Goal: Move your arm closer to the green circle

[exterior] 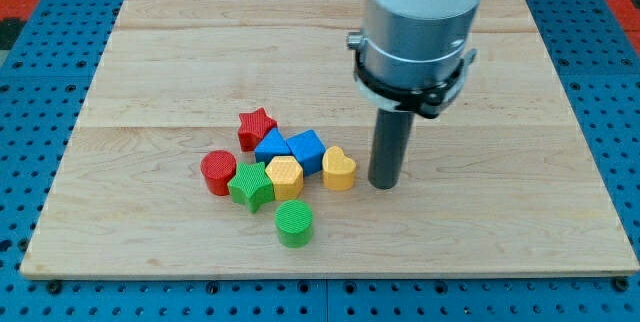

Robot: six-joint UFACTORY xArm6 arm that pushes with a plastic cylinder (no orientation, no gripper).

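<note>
Wooden worktop carries everything; the arm has no fingers, only a dark rod whose end, my tip, rests just right of the yellow heart, grasping nothing. The green circle stands at the view's bottom of the cluster, below the green star and well left of my tip.

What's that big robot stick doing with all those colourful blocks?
I'm a robot arm with a dark rod, and my tip rests on the wooden board, just to the view's right of the yellow heart. I'm meant to get close to the green circle, which sits apart from the cluster, toward the view's bottom-left of my tip. I'm not touching any block.
</note>
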